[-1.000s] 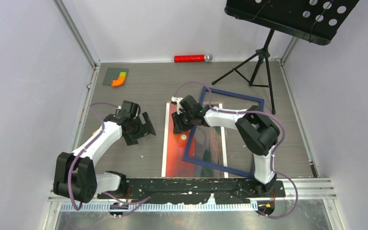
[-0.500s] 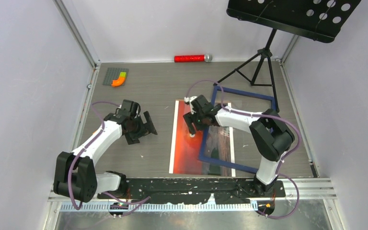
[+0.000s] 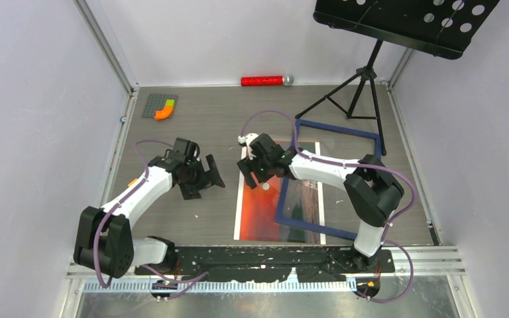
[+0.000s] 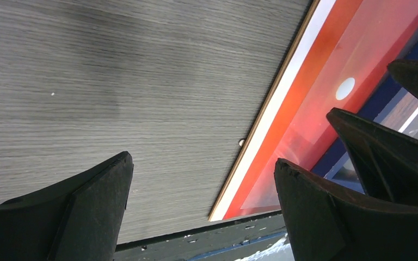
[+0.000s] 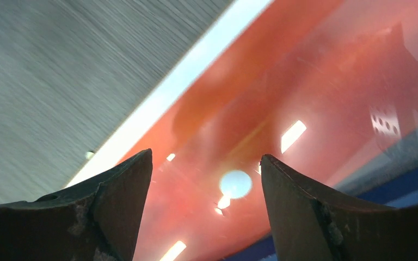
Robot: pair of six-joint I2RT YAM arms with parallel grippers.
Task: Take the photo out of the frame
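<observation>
The photo, a red-orange sunset with white edges, lies flat on the table. The dark blue frame lies shifted to its right, its left rail across the photo's right part. My right gripper hovers open over the photo's upper left, with nothing between its fingers. In the right wrist view the jaws straddle the photo's bright sun, and a rail of the frame shows at lower right. My left gripper stands open and empty just left of the photo. In the left wrist view, the gripper faces the photo's white edge.
A black music stand stands at the back right, its tripod feet just behind the frame. A red cylinder lies against the back wall. A grey baseplate with an orange piece sits at the back left. Walls close in left and right.
The frame slid right, uncovering more of the photo. My right gripper opened and moved left over the photo. My left gripper moved right, closer to the photo's edge.
</observation>
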